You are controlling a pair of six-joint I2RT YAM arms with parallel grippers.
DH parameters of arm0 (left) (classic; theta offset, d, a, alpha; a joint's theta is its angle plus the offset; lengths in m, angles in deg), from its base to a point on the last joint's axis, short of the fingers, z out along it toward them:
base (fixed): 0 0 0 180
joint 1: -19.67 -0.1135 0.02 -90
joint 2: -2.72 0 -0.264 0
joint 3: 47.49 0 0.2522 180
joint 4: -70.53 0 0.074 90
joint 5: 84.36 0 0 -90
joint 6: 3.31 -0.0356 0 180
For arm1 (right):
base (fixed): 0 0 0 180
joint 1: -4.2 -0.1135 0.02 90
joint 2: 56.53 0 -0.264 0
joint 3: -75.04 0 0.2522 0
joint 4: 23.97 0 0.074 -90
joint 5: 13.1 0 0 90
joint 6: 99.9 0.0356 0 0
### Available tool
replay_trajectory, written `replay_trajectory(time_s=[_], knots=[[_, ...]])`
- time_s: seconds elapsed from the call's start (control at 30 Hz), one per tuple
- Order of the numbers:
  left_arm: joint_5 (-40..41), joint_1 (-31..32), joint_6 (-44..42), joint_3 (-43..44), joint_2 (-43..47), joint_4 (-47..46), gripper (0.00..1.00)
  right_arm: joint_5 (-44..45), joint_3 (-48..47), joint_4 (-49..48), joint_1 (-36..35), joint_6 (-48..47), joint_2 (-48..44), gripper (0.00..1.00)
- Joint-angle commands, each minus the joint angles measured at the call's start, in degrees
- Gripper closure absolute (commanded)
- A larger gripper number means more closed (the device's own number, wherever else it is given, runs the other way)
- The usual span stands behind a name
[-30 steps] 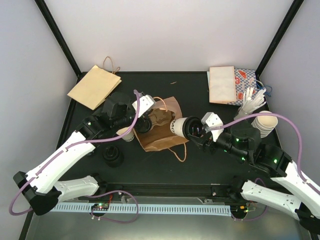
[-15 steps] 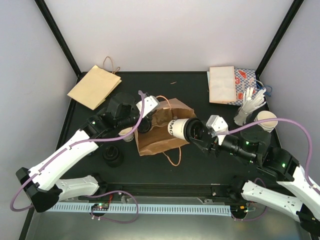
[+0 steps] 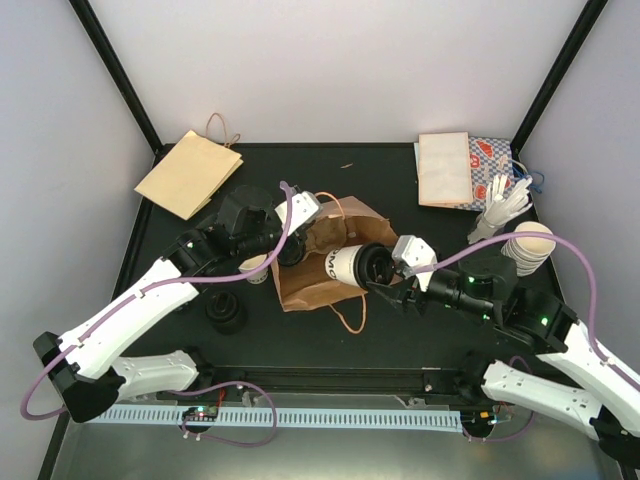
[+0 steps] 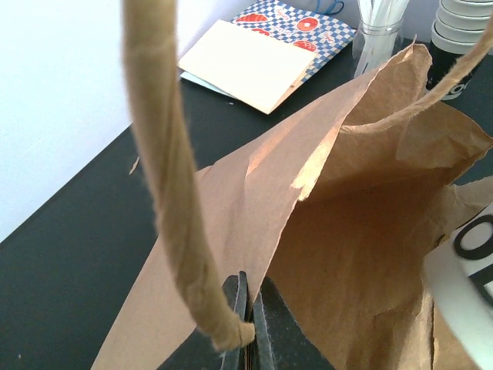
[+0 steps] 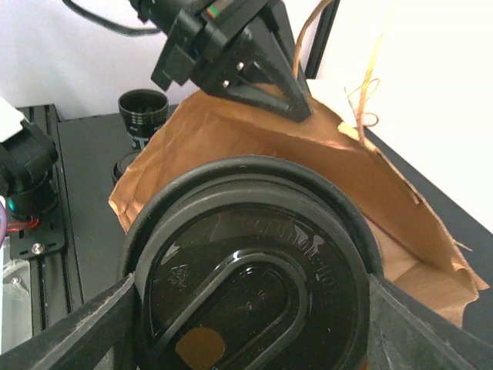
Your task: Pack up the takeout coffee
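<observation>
Brown bag (image 3: 300, 292), rim pinched by left gripper (image 4: 250, 297); right gripper (image 3: 385, 284) clasps the coffee cup (image 3: 345, 265) at its lidded top.

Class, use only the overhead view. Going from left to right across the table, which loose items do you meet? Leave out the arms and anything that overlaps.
Flat brown paper bag → round black object → white folded paper → stack of paper cups.
</observation>
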State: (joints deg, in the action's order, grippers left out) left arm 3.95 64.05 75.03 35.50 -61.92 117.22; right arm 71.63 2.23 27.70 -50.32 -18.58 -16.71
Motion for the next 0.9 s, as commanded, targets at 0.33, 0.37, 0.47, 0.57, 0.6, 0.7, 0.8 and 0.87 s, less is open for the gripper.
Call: replay_trajectory(time_s=[0.33,0.37,0.47,0.57,0.6,0.7,0.8,0.87], knots=[[0.5,1.8,-0.1,3.2,-1.3,-1.4,0.98,7.8,2.8,-3.0,-3.4,-6.7,4.3,0.42],[0.5,1.9,-0.1,3.2,-1.2,-1.5,0.98,8.8,2.9,-3.0,-4.2,-7.1,4.8,0.42],[0.6,2.3,-0.3,3.1,-1.1,-1.5,0.98,12.5,3.4,-3.1,-5.8,-8.8,6.3,0.42],[0.6,2.4,-0.7,3.0,-1.1,-1.4,0.98,15.7,4.0,-3.1,-7.0,-10.6,7.3,0.42],[0.4,2.6,-0.9,3.0,-1.1,-1.4,0.98,16.4,4.3,-3.1,-7.2,-11.2,7.3,0.42],[0.2,2.8,-1.1,2.9,-0.9,-1.3,0.98,18.1,5.3,-3.3,-7.6,-13.5,7.5,0.42],[-0.4,3.2,-1.1,2.6,-0.7,-1.4,0.99,18.2,6.4,-3.5,-7.8,-16.3,7.4,0.42],[-0.7,3.5,-1.1,2.3,-0.4,-1.8,0.99,17.1,7.2,-4.1,-8.0,-19.3,7.1,0.44]])
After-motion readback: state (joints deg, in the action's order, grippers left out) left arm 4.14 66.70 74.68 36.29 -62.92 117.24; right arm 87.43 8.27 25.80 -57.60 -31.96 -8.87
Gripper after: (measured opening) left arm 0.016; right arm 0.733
